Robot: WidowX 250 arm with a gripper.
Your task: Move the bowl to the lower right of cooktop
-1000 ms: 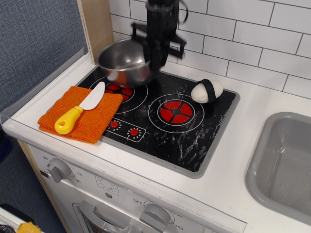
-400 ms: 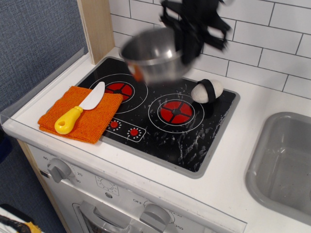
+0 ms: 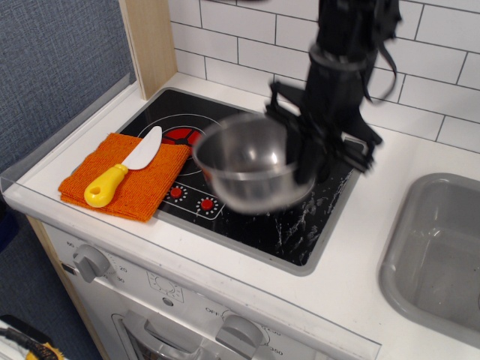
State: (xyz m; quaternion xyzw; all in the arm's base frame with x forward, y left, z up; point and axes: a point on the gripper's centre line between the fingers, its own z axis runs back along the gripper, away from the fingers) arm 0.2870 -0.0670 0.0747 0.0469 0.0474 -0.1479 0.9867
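The shiny steel bowl (image 3: 250, 162) hangs in the air over the middle and right of the black cooktop (image 3: 289, 223), blurred by motion. My black gripper (image 3: 303, 166) comes down from the upper right and is shut on the bowl's right rim. The bowl hides the right burner. The left red burner (image 3: 180, 136) shows partly behind the bowl. The lower right part of the cooktop, with white scratches, is bare.
An orange cloth (image 3: 126, 176) with a yellow-handled toy knife (image 3: 120, 169) lies left of the cooktop. A grey sink basin (image 3: 442, 255) sits at the right. White tiled wall stands behind. The white and black object seen before is hidden behind my arm.
The gripper has carried the bowl from above the left burner at the back, across to the right and forward, over the right burner.
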